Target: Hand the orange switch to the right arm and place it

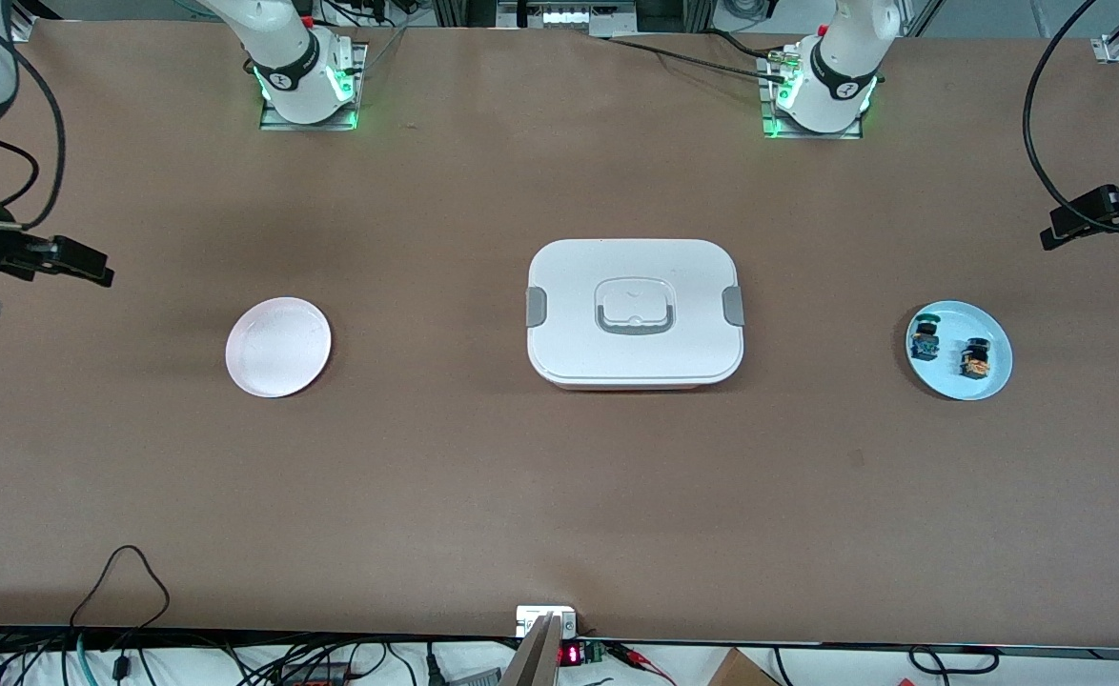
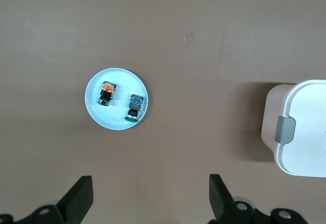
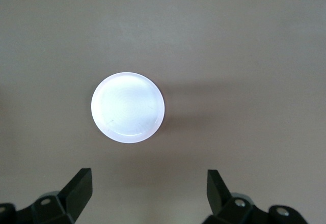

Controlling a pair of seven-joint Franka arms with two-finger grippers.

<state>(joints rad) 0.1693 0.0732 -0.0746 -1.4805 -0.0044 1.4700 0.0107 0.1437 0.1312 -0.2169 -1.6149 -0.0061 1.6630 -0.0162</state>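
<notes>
Brown table (image 1: pixel 483 457): two plates, two switches.

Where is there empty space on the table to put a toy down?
Bare table lies between the pink plate and the white box, between the box and the blue plate, and all along the edge nearest the front camera. The pink plate is empty too. The blue plate is crowded: the orange switch and the green-capped switch sit on it.

The white lidded box (image 2: pixel 300 130) is cut off by the left wrist view's edge; both switches' (image 1: pixel 975 358) markings are too small to read.
</notes>
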